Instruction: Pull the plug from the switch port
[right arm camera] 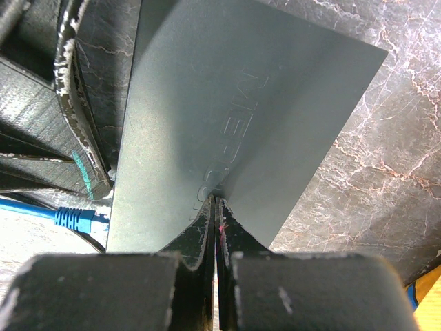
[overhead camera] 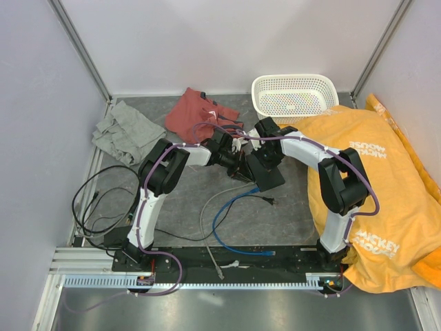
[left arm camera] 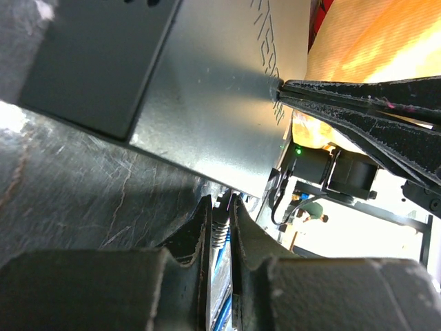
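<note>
- Top external: fixed, high above and behind the switch (overhead camera: 270, 178), tilted down and forward. Distant; the whole table (overhead camera: 289, 210) is in frame.
- Left wrist: very close, low, skimming the switch (left arm camera: 207, 89) lid from its left side.
- Right wrist: very close, looking almost straight down onto the switch (right arm camera: 234, 117) lid.
- Shared: both wrist views show the lid's embossed lettering (left arm camera: 269, 55) (right arm camera: 231, 131).

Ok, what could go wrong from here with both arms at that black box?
The right tool only presses on the lid of the switch, so a hard pull may slip it loose. The left tool grips a narrow ribbed plug; it could slide off mid-pull.
</note>
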{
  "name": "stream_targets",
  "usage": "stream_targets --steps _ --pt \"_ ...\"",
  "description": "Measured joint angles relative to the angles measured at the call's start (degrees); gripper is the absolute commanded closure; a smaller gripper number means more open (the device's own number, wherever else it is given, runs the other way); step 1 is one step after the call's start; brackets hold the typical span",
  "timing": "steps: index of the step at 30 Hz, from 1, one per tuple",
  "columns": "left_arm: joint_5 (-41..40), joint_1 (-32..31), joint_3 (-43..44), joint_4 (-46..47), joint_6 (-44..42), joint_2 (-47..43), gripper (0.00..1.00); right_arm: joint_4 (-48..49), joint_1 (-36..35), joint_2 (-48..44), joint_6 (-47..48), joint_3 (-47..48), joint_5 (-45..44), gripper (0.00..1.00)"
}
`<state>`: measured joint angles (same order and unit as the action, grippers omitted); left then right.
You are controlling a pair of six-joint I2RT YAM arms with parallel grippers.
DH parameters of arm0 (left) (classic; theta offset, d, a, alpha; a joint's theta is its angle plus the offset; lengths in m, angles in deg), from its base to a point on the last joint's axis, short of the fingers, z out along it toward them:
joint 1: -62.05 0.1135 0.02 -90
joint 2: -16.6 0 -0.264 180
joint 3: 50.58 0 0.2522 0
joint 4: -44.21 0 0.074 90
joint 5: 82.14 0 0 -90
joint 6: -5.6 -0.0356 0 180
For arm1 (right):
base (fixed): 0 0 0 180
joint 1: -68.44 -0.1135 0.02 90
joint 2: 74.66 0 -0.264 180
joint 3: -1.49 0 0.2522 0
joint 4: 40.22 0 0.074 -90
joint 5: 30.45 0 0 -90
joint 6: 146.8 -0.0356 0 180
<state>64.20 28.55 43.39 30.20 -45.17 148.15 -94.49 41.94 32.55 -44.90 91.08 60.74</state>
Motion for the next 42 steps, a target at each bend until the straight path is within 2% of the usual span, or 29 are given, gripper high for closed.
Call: stream_targets --steps 20,29,42 --pt "-0.9 -0.4 2.8 -5.8 -7.0 0.1 0.99 0.0 0.0 0.1 0.3 0.0 0.0 1.0" --pt "-3.9 -1.1 3.8 -9.4 -11.7 -1.0 0.98 0.4 -0.2 -0.2 0.4 -0.4 -0.2 1.0" --pt "-5.3 -1.4 2.6 -9.0 -16.1 -2.4 0.99 0.4 -0.7 -0.2 0.8 -0.4 -1.1 1.0"
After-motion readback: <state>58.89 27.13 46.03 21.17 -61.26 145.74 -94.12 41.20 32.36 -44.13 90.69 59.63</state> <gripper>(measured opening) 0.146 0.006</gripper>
